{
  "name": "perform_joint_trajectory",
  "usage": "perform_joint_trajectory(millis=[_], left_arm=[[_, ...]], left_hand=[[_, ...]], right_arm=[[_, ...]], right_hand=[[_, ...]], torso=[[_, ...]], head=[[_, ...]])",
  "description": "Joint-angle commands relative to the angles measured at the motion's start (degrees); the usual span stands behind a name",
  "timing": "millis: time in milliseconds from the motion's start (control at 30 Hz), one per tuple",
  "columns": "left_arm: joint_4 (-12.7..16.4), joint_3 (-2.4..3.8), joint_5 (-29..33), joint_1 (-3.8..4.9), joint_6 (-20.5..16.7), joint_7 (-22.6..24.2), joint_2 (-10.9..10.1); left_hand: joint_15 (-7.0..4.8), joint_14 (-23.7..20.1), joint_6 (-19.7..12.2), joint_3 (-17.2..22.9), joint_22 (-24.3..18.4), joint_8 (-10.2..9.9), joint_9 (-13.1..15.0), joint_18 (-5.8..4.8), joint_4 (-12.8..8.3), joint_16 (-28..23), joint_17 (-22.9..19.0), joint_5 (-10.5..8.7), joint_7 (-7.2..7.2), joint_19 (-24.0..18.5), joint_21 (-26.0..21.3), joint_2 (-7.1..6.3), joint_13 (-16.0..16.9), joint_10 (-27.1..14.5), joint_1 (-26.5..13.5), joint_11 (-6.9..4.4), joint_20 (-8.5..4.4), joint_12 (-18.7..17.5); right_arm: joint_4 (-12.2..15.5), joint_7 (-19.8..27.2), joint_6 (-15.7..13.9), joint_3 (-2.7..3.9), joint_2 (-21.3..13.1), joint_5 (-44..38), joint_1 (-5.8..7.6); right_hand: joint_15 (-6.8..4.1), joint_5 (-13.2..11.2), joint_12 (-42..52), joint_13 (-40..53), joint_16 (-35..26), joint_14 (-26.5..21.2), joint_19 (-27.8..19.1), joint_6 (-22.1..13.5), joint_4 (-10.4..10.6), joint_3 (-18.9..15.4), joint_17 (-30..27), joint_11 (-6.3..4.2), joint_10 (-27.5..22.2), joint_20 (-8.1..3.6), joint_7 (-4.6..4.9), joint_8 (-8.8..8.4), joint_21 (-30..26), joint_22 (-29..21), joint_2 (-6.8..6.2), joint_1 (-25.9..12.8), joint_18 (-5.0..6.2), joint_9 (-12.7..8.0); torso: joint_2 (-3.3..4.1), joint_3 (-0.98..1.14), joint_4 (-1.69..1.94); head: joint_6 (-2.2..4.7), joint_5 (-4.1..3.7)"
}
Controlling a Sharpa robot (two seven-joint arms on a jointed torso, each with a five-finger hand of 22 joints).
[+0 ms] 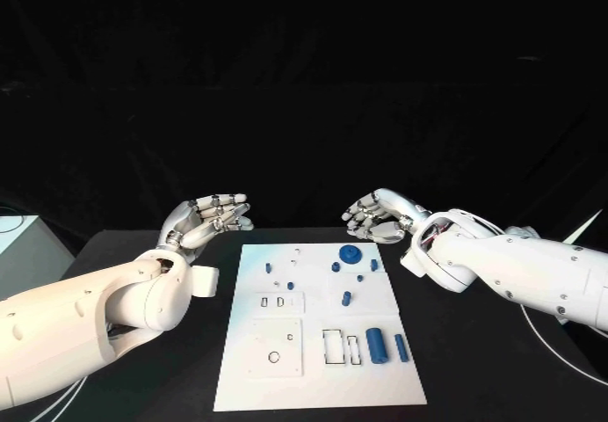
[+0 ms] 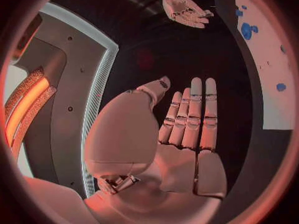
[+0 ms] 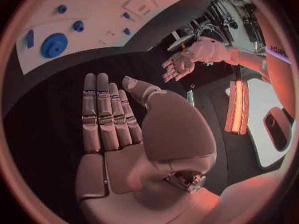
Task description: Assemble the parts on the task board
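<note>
The white task board (image 1: 254, 369) lies in the middle of the black table (image 1: 152, 264), its long axis running from the near edge toward the far edge. Most of the small blue parts sit on the board's right half. A round gear-like part (image 1: 349, 255) lies near the far edge, close to the right hand (image 1: 376, 216). Two blue cylinders (image 1: 376, 343) lie side by side near the near right corner, their long axes parallel to the board's long sides, well apart from both hands.

The left hand (image 1: 209, 217) hangs raised beyond the board's far left corner, touching nothing. The right hand hangs beyond the far right corner, likewise clear of the board. Seen from each wrist, both hands are empty, fingers straight and side by side, thumb set apart.
</note>
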Motion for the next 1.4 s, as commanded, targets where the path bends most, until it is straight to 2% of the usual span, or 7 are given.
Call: perform_joint_trajectory(millis=[33,267,300,333,467,633,1400], left_arm=[[2.0,0.12,-2.1,0.25,3.5,-0.9,-0.9],[5.5,0.29,-1.9,0.52,4.3,-1.7,-3.1],[5.9,0.31,-1.8,0.54,4.4,-1.8,-3.4],[6.4,0.34,-1.7,0.57,4.5,-1.9,-3.6],[7.9,0.40,-1.5,0.62,4.9,-2.2,-4.5],[9.1,0.48,-1.4,0.68,5.3,-2.5,-5.0],[10.4,0.64,-1.0,1.27,5.6,-2.9,-6.2]], left_hand=[[-1.10,0.5,1.9,2.9,8.5,-0.1,0.9,0.72,-2.5,12.5,9.1,-0.09,-0.18,-2.6,12.4,-1.26,0.1,2.7,-1.3,-0.59,-1.53,-1.6],[-1.30,0.2,2.0,3.4,13.0,-0.5,1.3,1.07,-3.2,18.2,11.6,-0.08,-0.20,-3.6,19.3,-1.39,0.2,2.6,-2.4,-0.74,-1.67,-1.5],[-1.32,0.0,2.0,3.4,13.7,-0.5,1.4,1.09,-3.3,18.9,11.9,-0.11,-0.20,-3.5,20.5,-1.51,0.2,2.6,-2.6,-0.76,-1.72,-1.5],[-1.33,-0.1,2.0,3.5,14.1,-0.6,1.4,1.10,-3.3,19.3,12.0,-0.10,-0.21,-3.4,21.2,-1.57,0.2,2.6,-2.7,-0.78,-1.75,-1.5],[-1.36,-0.7,1.9,3.9,16.2,-0.7,1.6,1.16,-3.4,20.7,12.2,-0.12,-0.22,-3.2,24.7,-1.75,0.2,2.5,-3.2,-0.77,-1.86,-1.5],[-1.40,-0.7,1.8,4.1,17.3,-0.8,1.8,1.18,-3.4,21.7,12.4,-0.15,-0.24,-3.1,26.5,-1.85,0.2,2.5,-3.4,-0.80,-1.90,-1.6],[-1.28,-1.0,1.5,4.1,17.9,-1.0,1.8,1.15,-3.3,22.0,12.4,-0.21,-0.14,-3.5,27.4,-1.97,0.1,1.8,-3.7,-0.67,-1.85,-1.7]], right_arm=[[0.6,-6.1,2.2,0.05,0.0,-13.8,0.44],[1.1,-10.6,5.1,0.08,0.5,-23.1,0.92],[1.0,-11.1,5.5,0.08,0.7,-24.3,0.95],[0.9,-11.6,5.9,0.08,0.9,-25.3,0.96],[0.1,-12.9,7.1,0.07,1.6,-28.2,0.83],[-0.6,-14.1,8.3,0.05,2.3,-30.0,0.47],[-3.1,-17.4,10.4,0.01,4.4,-33.0,-0.98]], right_hand=[[-3.33,0.3,-0.4,0.3,7.6,11.8,7.7,3.4,-0.3,-2.4,6.8,-2.16,4.9,-4.19,-1.70,0.65,10.2,6.0,-1.57,1.0,1.04,0.5],[-4.27,0.1,-0.4,0.8,21.8,14.8,9.4,4.5,0.7,-0.2,18.5,-3.06,5.9,-5.26,-2.38,-0.35,21.1,14.1,-3.28,-0.3,0.90,1.2],[-4.13,-0.1,-0.4,0.8,25.8,14.9,11.8,4.4,0.9,0.6,21.1,-3.04,5.0,-5.20,-2.41,-0.59,28.3,22.6,-3.91,-0.5,-0.15,1.4],[-4.09,-0.2,-0.5,0.8,27.4,14.7,12.3,4.4,1.0,0.8,22.7,-2.85,5.0,-5.18,-2.54,-0.59,30.2,24.9,-4.06,-0.6,-0.45,1.5],[-3.81,-0.5,-0.4,1.1,46.8,15.3,16.6,4.1,1.8,2.4,40.9,-2.61,3.5,-4.74,-2.51,-0.83,45.0,43.1,-5.54,-1.0,-2.87,2.5],[-3.64,-0.6,-0.5,1.4,54.3,15.3,18.0,3.7,2.5,2.8,48.1,-2.52,2.8,-4.48,-2.65,-0.86,50.9,50.6,-6.20,-1.3,-3.80,3.3],[-3.28,-0.6,-0.5,1.4,58.8,14.8,18.1,3.3,3.3,2.2,51.6,-2.05,-0.9,-3.83,-2.52,-0.63,53.8,54.4,-6.76,-1.4,-4.17,4.6]], torso=[[1.55,-0.39,0.78],[2.80,-0.84,1.40],[2.93,-0.86,1.48],[3.06,-0.88,1.55],[3.63,-1.02,1.90],[4.13,-1.11,2.17],[5.22,-1.45,2.83]], head=[[-0.01,-0.56],[0.38,-1.27],[0.48,-1.37],[0.47,-1.45],[0.81,-1.81],[0.95,-2.18],[0.71,-2.98]])
